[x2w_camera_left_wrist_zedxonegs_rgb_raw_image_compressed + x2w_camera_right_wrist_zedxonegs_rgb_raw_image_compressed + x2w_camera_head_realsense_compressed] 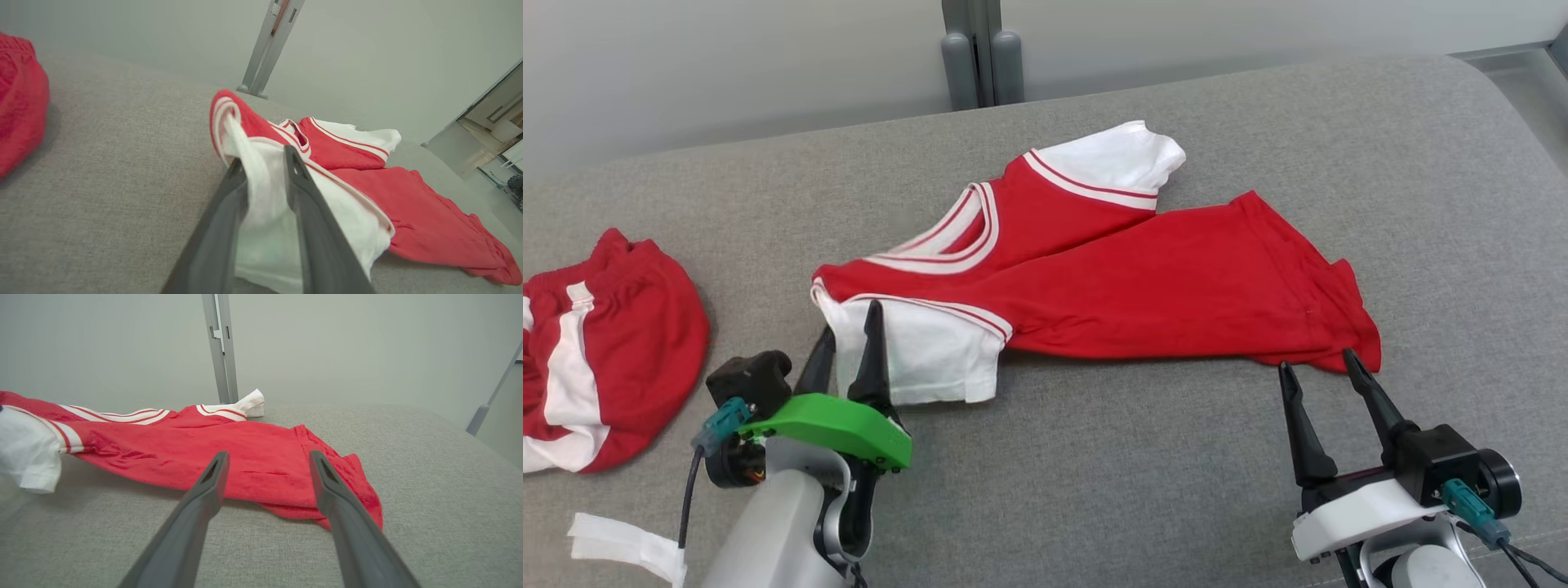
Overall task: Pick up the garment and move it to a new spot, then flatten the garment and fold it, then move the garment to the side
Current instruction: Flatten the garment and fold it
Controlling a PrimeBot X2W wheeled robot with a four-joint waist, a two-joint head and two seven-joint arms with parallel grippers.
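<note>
The garment (1143, 278) is a red shirt with white sleeves and white-striped trim, lying spread and partly doubled over on the grey padded surface (1094, 474). My left gripper (851, 322) is at its near white sleeve. In the left wrist view the garment (408, 204) has that sleeve's cloth running up between the parted fingers of the left gripper (263, 157), slightly lifted. My right gripper (1319, 363) stands open just short of the red hem corner, holding nothing. The right wrist view has the garment (245, 457) beyond the right gripper (267, 455), whose fingers are spread wide.
A second red-and-white piece of clothing (613, 343) lies bunched at the far left, also seen as the red clothing (20, 102). A white strip (625, 543) lies near the front left edge. Grey posts (980, 57) stand behind the surface against a pale wall.
</note>
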